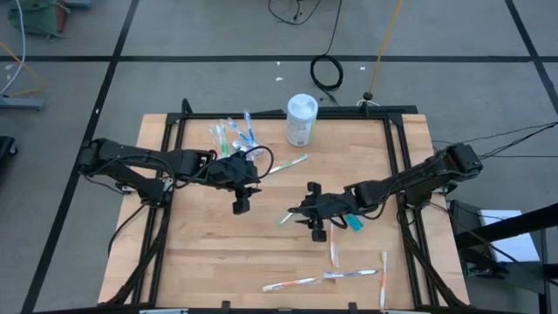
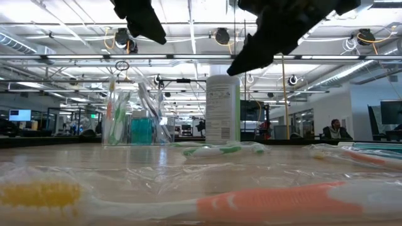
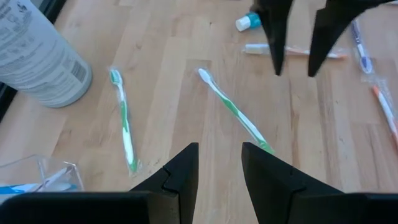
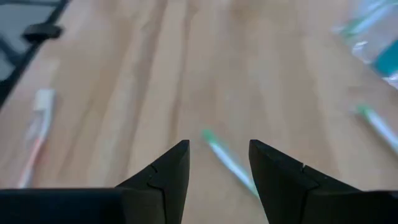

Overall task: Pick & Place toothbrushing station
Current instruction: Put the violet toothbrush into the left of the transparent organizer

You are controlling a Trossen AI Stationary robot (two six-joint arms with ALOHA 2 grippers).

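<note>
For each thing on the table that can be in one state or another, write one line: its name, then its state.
clear plastic cup: upright, holding toothbrushes
white canister: upright
green toothbrush: lying flat, loose
left gripper: open, empty
right gripper: open, empty

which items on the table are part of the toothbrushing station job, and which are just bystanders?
Job items:
- clear cup holding brushes, back left
- loose toothbrushes: green ones at and, orange ones near the front edge
- teal tube by the right gripper

Not part of it:
- white canister at the back edge
- left gripper hangs empty
</note>
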